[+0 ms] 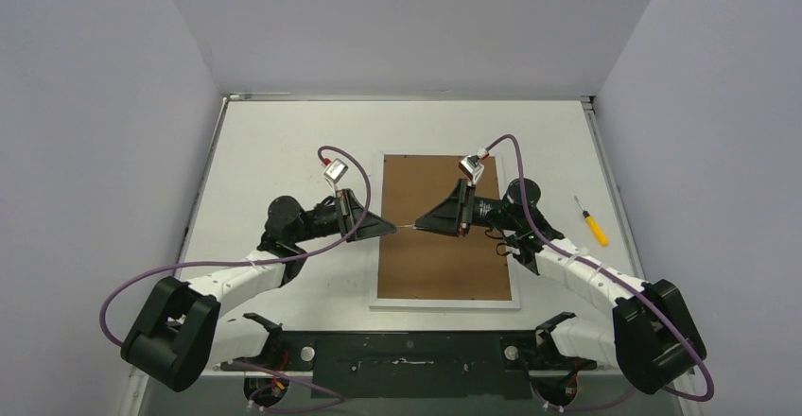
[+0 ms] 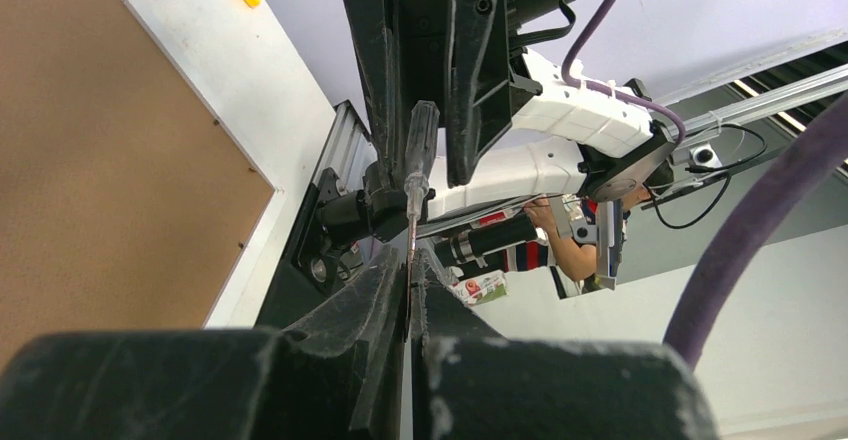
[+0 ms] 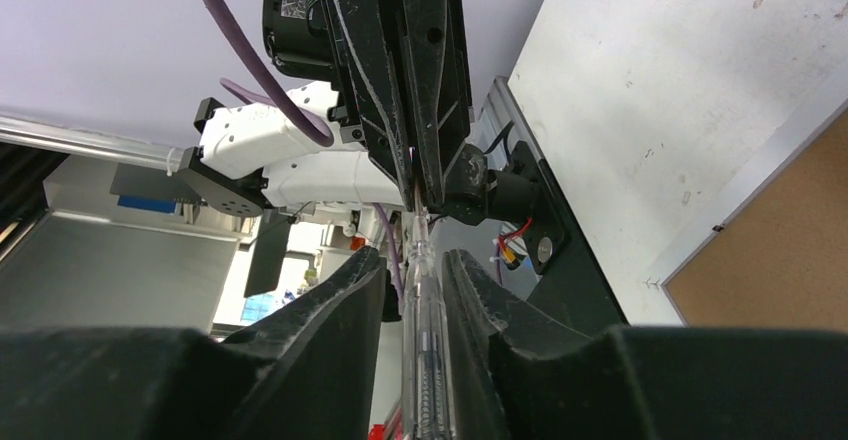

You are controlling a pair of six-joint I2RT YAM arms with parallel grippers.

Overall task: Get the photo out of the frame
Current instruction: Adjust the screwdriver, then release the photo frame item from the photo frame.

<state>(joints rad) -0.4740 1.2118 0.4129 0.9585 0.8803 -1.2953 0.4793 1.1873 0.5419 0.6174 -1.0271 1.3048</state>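
Observation:
The frame [image 1: 444, 265] lies face down in the middle of the table, its brown fibreboard back up inside a narrow white border. The photo is hidden. Both grippers hover high over the frame's left half, tip to tip. A screwdriver [image 1: 405, 227] with a thin shaft and a clear handle spans the gap between them. My left gripper [image 2: 412, 265] is shut on the metal shaft [image 2: 412, 220]. My right gripper [image 3: 412, 260] straddles the clear handle [image 3: 425, 340]: one finger touches it and a narrow gap shows at the other.
A yellow-handled screwdriver [image 1: 593, 222] lies on the white table to the right of the frame. The purple cables loop above both wrists. The arm bases and a black rail [image 1: 407, 350] run along the near edge.

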